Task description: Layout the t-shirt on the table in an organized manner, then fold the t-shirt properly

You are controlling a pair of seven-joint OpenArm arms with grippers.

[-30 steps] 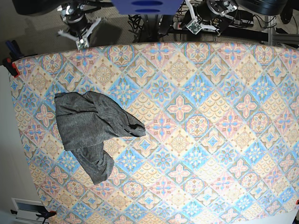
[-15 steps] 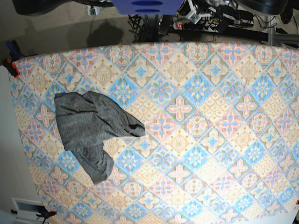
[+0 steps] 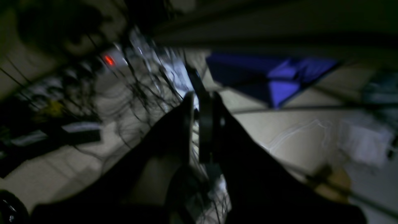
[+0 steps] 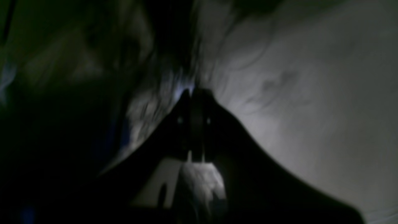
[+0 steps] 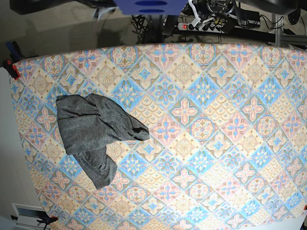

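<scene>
The t-shirt lies in a rumpled heap on the left side of the bench, nearer the left edge than the middle, with one bunched part trailing toward the near edge and another wrinkled lobe reaching right. Nothing is spread flat; no sleeve or hem can be told apart in that crumple. Neither arm is over the bench: from above, only blurred bits of them show beyond the far edge, among the cables. Both wrist views are dark and smeared. The left gripper looks out over the floor and wiring, its jaws clenched nearly together with nothing between them. The right gripper faces a pale blurred surface, its jaws pressed together and empty too. I judge the laying-out step has not properly begun, so the folding is a long way off. The next move, as I read it, calls for bringing an arm down toward the left side of the bench, parting the jaws, and pinching an edge of the cloth to draw it out flat toward the middle.
</scene>
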